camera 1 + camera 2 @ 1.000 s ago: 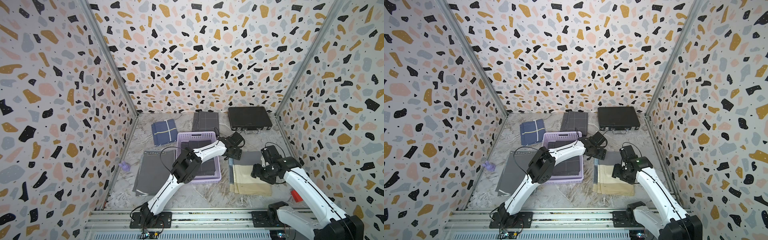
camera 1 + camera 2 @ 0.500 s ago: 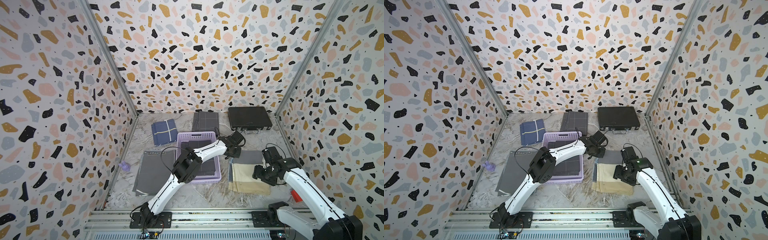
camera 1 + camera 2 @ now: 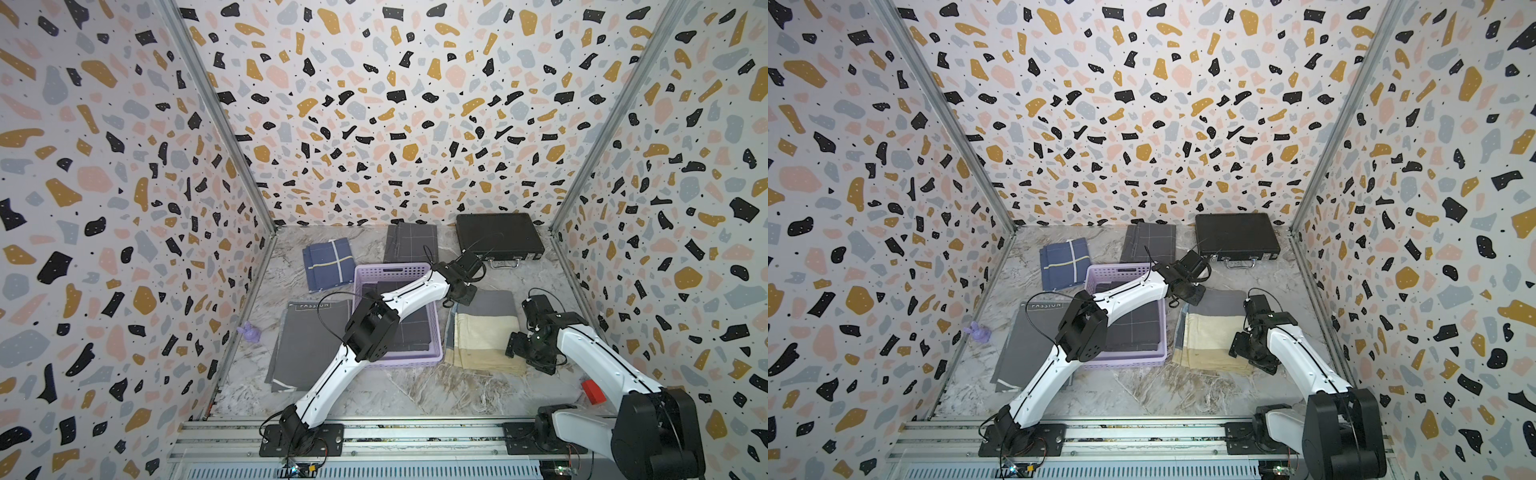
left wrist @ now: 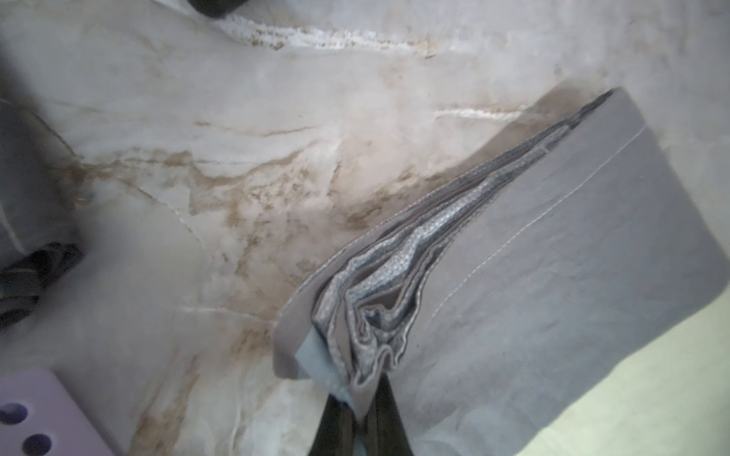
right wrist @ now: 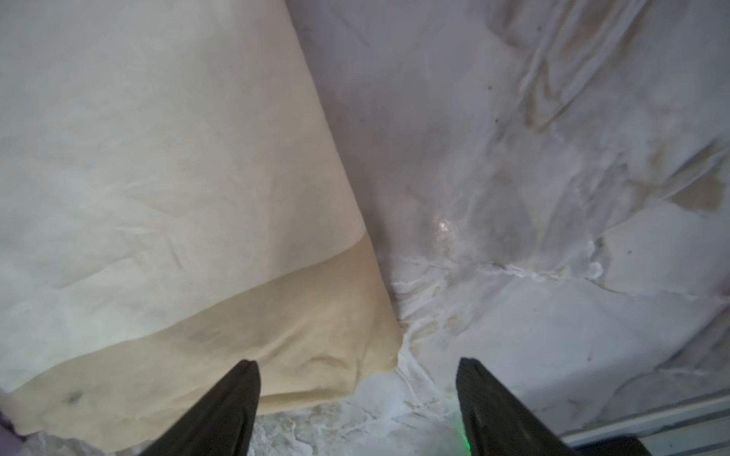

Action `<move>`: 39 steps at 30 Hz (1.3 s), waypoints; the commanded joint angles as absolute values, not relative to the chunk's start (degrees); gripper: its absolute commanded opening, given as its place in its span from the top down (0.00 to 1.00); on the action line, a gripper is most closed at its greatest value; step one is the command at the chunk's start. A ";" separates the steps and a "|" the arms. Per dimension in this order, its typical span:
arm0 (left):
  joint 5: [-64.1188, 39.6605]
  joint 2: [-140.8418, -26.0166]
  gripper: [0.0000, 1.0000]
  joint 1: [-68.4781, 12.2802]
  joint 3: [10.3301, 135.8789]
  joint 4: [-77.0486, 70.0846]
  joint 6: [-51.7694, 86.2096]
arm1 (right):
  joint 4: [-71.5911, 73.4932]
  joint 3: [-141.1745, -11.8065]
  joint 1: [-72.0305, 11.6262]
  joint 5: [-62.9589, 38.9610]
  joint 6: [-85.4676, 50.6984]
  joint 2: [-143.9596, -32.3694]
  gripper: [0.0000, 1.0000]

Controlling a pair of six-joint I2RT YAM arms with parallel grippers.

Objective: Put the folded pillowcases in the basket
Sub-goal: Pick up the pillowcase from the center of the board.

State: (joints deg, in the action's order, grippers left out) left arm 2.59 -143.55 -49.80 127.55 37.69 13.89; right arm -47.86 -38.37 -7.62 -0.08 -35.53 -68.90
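my left gripper (image 4: pixel 359 406) is pinched tight on the grey corner of the folded pillowcase (image 3: pixel 486 336). the pillowcase lies on the marble table (image 3: pixel 415 390) just beside the lilac basket (image 3: pixel 395 269), outside it. my right gripper (image 5: pixel 357 367) stands wide open and holds nothing, with one finger over the pillowcase's beige corner.

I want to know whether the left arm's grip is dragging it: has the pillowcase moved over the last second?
Yes. The pillowcase has slid toward the basket: the strip of table between them is narrower in both top views.
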 commanded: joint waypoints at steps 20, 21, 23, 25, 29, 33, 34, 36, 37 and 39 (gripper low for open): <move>1.44 -138.12 1.00 -49.70 124.46 38.39 14.14 | -39.35 -33.89 -6.98 -8.49 -33.46 -66.08 1.00; -1.10 -136.70 1.00 -49.68 124.20 38.41 14.01 | -41.26 -35.01 -7.06 -8.90 -33.84 -63.63 1.00; -2.70 -133.85 1.00 -50.03 123.59 38.65 14.02 | -44.28 -37.59 -7.12 -11.74 -35.17 -58.83 1.00; -3.05 -130.11 1.00 -50.27 121.96 38.59 14.02 | -48.01 -41.41 -8.27 -11.97 -36.46 -54.08 1.00; -5.63 -122.88 1.00 -50.45 119.02 38.58 15.57 | -54.42 -49.45 -11.33 -11.01 -37.56 -49.69 1.00; -6.40 -116.52 1.00 -50.71 116.47 38.64 16.38 | -56.77 -54.17 -14.29 -11.64 -39.86 -48.21 1.00; -5.69 -115.02 1.00 -50.71 115.57 38.66 16.22 | -56.55 -55.10 -15.15 -12.12 -40.66 -47.92 1.00; -2.38 -111.59 1.00 -50.37 113.48 39.21 15.13 | -55.76 -56.47 -16.91 -13.69 -42.01 -48.32 1.00; -1.15 -110.36 1.00 -49.96 112.42 39.61 14.70 | -55.17 -56.81 -17.85 -14.37 -42.60 -48.63 1.00; 0.82 -107.28 1.00 -48.10 109.16 39.89 14.17 | -52.78 -56.79 -21.06 -14.12 -44.49 -49.52 1.00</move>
State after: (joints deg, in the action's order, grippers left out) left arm -2.42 -109.49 -50.06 112.77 38.92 15.31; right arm -53.19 -55.22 -18.24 -12.99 -41.12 -48.77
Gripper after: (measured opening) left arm 0.059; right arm 0.071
